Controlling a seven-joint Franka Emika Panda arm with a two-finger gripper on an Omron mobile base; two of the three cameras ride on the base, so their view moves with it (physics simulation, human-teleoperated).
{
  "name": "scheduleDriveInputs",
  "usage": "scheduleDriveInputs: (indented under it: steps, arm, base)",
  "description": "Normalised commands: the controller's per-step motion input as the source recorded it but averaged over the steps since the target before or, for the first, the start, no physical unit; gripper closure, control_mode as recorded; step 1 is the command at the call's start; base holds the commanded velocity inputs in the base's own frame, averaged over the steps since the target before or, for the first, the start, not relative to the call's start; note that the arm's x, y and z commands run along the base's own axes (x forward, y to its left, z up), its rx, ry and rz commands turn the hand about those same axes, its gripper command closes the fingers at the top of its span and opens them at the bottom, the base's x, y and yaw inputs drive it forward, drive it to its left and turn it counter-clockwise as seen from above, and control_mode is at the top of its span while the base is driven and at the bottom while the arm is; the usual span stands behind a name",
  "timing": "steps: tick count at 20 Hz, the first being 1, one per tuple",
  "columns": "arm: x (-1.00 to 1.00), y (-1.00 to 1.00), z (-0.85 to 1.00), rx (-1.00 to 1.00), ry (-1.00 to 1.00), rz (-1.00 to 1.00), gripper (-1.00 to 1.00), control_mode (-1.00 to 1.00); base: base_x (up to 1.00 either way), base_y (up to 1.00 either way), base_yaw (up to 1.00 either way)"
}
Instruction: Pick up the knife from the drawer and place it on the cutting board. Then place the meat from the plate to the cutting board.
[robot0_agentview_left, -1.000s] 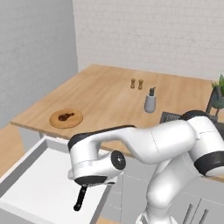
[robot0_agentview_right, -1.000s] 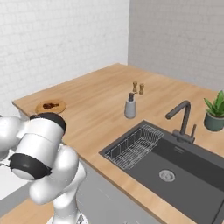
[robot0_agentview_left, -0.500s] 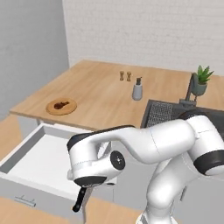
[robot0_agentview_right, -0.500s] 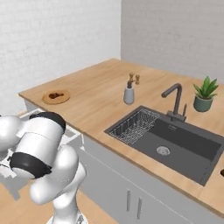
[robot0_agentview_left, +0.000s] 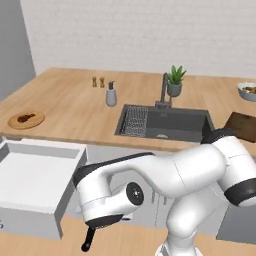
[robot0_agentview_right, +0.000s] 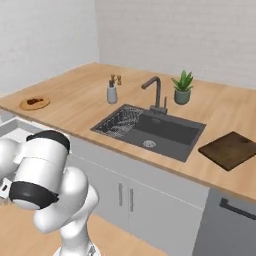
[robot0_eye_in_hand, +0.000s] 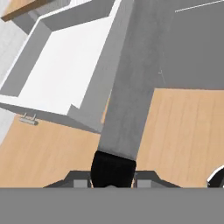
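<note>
**Knife held by its handle, beside the open drawer**

The gripper (robot0_eye_in_hand: 112, 183) has its jaws closed on the black handle of the knife (robot0_eye_in_hand: 127, 105), with the grey blade running away from the hand. In the left base view the knife's handle (robot0_agentview_left: 89, 241) hangs below the wrist, well above the floor and just off the drawer's (robot0_agentview_left: 35, 175) near corner. The drawer stands pulled out with a bare white bottom.

The knife looks stiff, slim and light, so the arm should carry it without strain. A smooth handle pinched between two narrow fingers could pivot, though, and the long blade gives it leverage to swing; a hold near the middle of the handle would steady it best. How centred the present hold is cannot be told.

The cutting board (robot0_agentview_right: 231, 149) lies on the counter well away from the drawer, beyond the sink (robot0_agentview_right: 150, 131). The plate (robot0_agentview_left: 26, 120) with the meat (robot0_agentview_left: 25, 118) sits on the counter just behind the drawer.
</note>
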Motion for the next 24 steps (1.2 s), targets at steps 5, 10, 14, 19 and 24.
scheduleDriveInputs:
  steps: [5, 10, 14, 19, 24]
  arm:
    - [0.00, 0.00, 0.00, 0.00, 0.00, 0.00, 1.00, 1.00]
    - [0.00, 0.00, 0.00, 0.00, 0.00, 0.00, 1.00, 1.00]
    - [0.00, 0.00, 0.00, 0.00, 0.00, 0.00, 1.00, 1.00]
    - [0.00, 0.00, 0.00, 0.00, 0.00, 0.00, 1.00, 1.00]
    - [0.00, 0.00, 0.00, 0.00, 0.00, 0.00, 1.00, 1.00]
  base:
    - [0.06, -0.76, -0.42]
    - [0.48, -0.91, -0.20]
    - [0.48, -0.96, -0.12]
    - [0.09, -0.81, -0.07]
    - [0.06, -0.58, -0.07]
